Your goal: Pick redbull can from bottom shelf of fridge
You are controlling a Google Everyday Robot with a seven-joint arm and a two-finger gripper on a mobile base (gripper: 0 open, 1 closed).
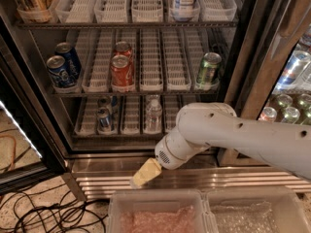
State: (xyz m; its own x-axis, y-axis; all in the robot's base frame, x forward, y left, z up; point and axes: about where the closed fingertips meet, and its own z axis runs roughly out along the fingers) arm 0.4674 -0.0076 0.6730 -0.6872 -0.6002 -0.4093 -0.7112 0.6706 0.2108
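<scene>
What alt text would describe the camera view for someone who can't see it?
A white robot arm holds its gripper low before a fridge, in front of its steel base, below and right of a slim redbull can on the bottom shelf. A clear water bottle stands right of that can.

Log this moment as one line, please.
phase: pre-grasp | hand: low, in front of fridge base, apart from can | redbull can: upright, bottom shelf, second lane from left, untouched
</scene>
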